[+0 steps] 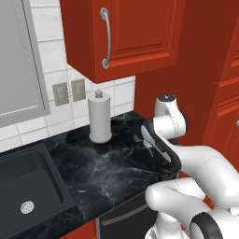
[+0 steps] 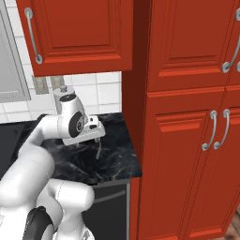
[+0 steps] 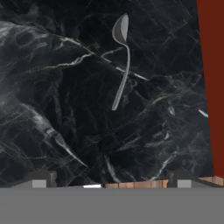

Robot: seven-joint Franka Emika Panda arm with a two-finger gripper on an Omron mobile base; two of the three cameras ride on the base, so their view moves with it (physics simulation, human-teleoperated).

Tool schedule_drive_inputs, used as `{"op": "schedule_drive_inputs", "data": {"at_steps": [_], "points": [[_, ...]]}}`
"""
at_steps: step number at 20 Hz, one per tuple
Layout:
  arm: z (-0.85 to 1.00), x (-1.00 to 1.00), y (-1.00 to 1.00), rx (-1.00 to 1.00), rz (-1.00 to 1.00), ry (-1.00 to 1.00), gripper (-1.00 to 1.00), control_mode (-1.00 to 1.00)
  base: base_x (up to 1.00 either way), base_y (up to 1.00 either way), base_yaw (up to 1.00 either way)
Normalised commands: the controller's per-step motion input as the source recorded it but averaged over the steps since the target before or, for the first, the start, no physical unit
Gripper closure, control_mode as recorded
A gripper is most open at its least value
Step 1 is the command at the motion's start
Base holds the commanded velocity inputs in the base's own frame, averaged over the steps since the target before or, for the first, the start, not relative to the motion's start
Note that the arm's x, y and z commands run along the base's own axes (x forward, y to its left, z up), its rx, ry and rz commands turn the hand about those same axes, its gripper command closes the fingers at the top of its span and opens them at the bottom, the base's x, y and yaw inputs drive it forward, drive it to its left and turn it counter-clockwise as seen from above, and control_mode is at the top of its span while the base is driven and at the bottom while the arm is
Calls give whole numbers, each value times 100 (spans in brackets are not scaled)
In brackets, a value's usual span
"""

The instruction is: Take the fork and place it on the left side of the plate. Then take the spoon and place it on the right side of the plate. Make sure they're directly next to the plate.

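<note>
The grey spoon (image 3: 122, 65) lies flat on the black marble counter (image 3: 65, 109), bowl at the far end and handle pointing back toward my hand. In the right base view the spoon (image 2: 98, 149) shows as a thin grey line just under the hand. My gripper (image 3: 113, 180) hangs above the counter, short of the handle's tip. It is open, with nothing between its fingertips (image 3: 43, 178). In the right base view the gripper (image 2: 97, 136) points down over the counter's right end. The fork and the plate are out of view.
A tall red cabinet side (image 2: 136, 93) walls off the counter's right end, close to the spoon. A white paper towel roll (image 1: 100, 119) stands at the back by the tiled wall. A dark sink (image 1: 28, 186) lies far left. The counter's front edge (image 2: 108, 176) is near.
</note>
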Motion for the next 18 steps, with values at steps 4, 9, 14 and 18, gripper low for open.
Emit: {"op": "schedule_drive_inputs", "data": {"at_steps": [4, 9, 14, 18], "points": [[-53, 70, 0, 0, -8, 6, -100, -100, 0, 0, 0], [-42, 49, 0, 0, -8, 5, -100, -100, 0, 0, 0], [-29, 49, 3, 0, -5, 3, -100, -100, 0, 0, 0], [-35, 42, 6, 0, -3, 2, -100, -100, 0, 0, 0]]}}
